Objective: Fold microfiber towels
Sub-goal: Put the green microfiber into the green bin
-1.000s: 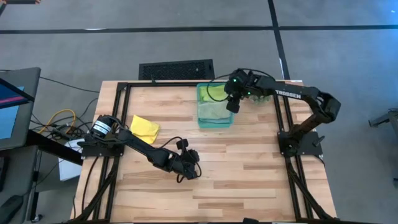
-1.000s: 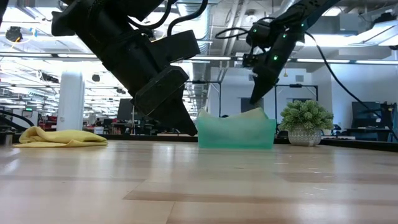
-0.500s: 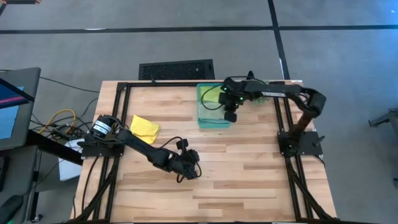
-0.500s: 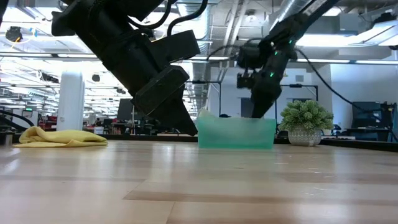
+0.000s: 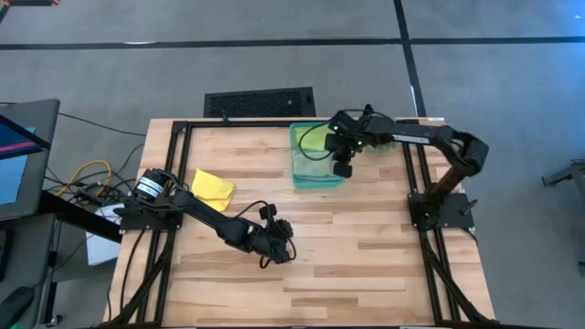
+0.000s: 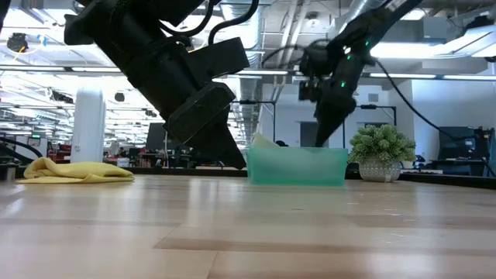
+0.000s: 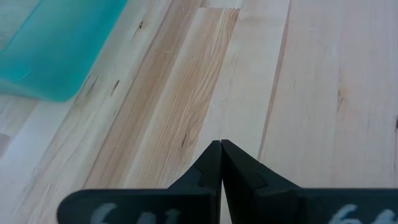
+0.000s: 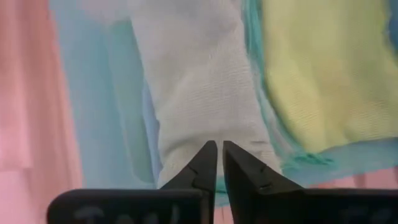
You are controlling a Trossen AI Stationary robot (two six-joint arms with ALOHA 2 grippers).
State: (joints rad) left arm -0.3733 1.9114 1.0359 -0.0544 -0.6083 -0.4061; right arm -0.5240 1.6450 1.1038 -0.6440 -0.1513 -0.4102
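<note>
A translucent teal bin [image 5: 315,157] stands at the table's far middle. In it lie a pale green towel [image 8: 199,81], a lime green towel [image 8: 323,81] and a light blue layer [image 8: 93,93]. My right gripper [image 5: 343,168] reaches down into the bin's right half, nearly shut and empty over the pale towel. A pale corner [image 6: 262,141] pokes above the bin's rim. A yellow towel [image 5: 212,187] lies crumpled flat on the wood at the left. My left gripper [image 5: 274,256] is shut and empty, low over bare wood at the table's middle. My right gripper holds nothing, its two fingertips above the pale green towel [image 8: 208,134]. It comes from above, slanting down into the bin. The towel lies in the bin.
A small spiky green plant in a pale pot [image 6: 380,155] stands just right of the bin. Black frame rails [image 5: 174,183] run along the table's left, right and far edges. Bare wood [image 5: 366,247] spreads over the near half.
My right gripper has come down from above the bin into its right half, shifting a little toward the table's near edge and tipping more steeply. The cloth mound that stood above the rim's right part has sunk. A pale corner now shows at the rim's left.
</note>
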